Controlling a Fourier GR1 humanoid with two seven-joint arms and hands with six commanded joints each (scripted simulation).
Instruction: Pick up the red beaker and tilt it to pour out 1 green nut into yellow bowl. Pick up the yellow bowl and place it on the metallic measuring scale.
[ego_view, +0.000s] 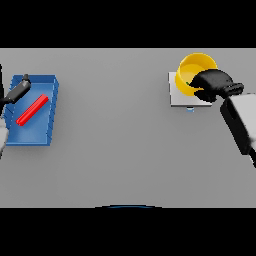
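The yellow bowl (192, 67) stands on the metallic scale (175, 95) at the far right of the table. A small green speck, the nut (187, 83), shows inside the bowl near its front wall. My right hand (214, 84) is at the bowl's front right rim, fingers curled over the edge. The red beaker (32, 110) lies on its side in a blue tray (42, 135) at the far left. My left hand (17, 90) hovers over the tray's back left corner with straight fingers, apart from the beaker.
The scale has a small blue mark (190, 109) at its front edge. The right forearm (240, 122) slants in from the right edge. Bare grey table (115, 130) lies between tray and scale.
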